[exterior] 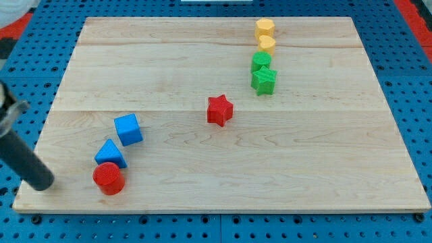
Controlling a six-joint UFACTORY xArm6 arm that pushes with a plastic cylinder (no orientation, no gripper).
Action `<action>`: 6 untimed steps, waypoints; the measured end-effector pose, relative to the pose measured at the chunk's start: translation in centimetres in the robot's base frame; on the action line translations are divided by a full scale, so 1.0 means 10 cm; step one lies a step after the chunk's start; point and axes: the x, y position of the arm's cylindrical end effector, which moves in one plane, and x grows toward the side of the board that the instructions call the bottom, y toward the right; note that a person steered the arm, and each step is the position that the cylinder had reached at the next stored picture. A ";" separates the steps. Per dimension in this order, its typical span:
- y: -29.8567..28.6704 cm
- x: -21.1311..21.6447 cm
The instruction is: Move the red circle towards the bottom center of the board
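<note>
The red circle (108, 178) sits near the view's bottom left of the wooden board (270, 175). A blue triangle (110, 154) touches it just above, and a blue cube (128, 129) lies above that. My tip (42, 183) rests on the board's left edge, a little to the left of the red circle and apart from it.
A red star (219, 110) lies near the board's middle. At the view's top right stand a yellow hexagon (264, 29), a yellow heart (267, 44), a green block (261, 62) and a green star (264, 80) in a column.
</note>
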 end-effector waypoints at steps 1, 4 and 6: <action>0.13 -0.18; 0.38 -0.11; 1.01 0.00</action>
